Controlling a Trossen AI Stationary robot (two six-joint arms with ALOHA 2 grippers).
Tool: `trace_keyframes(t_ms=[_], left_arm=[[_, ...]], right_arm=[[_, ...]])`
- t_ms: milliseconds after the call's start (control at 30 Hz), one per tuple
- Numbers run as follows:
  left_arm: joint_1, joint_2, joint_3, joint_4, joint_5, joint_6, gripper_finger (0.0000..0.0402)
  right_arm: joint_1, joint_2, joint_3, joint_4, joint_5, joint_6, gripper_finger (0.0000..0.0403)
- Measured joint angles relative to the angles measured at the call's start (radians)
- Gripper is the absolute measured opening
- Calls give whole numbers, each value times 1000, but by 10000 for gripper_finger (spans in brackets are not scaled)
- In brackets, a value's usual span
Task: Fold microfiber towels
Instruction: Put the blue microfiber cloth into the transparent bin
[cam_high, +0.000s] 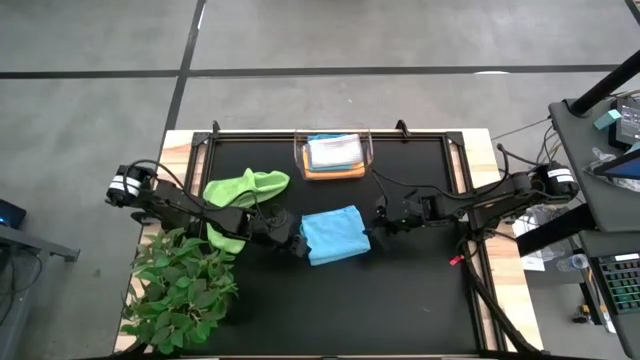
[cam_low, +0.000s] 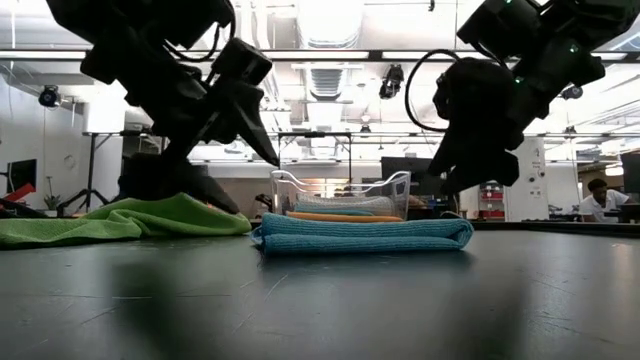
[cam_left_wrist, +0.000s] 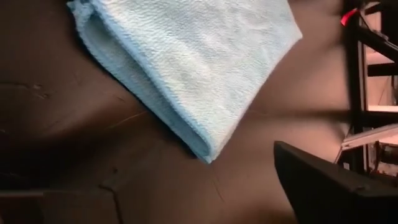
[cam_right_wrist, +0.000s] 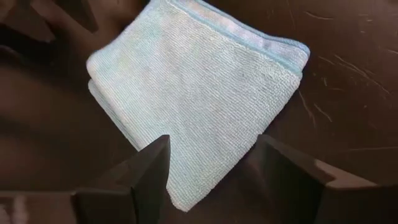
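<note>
I am working over the black desk (cam_high: 400, 300), where the leafy plant (cam_high: 185, 285) is sitting at my left front corner and the clear bin (cam_high: 335, 155) is holding stacked towels at the far edge. The lime green towel (cam_high: 245, 187) is lying crumpled beside the folded light blue towel (cam_high: 333, 235) at the centre. My right end effector (cam_right_wrist: 211, 168) is hovering partly open and empty over it; my left end effector (cam_high: 290, 240) is sitting just beside it, opening unclear.
</note>
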Motion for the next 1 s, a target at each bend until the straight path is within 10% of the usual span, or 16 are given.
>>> trace_keyframes(t_ms=[1000], left_arm=[[32, 226, -42, 331, -123, -49, 292]], right_arm=[[-5, 0, -60, 7, 101, 144, 296]])
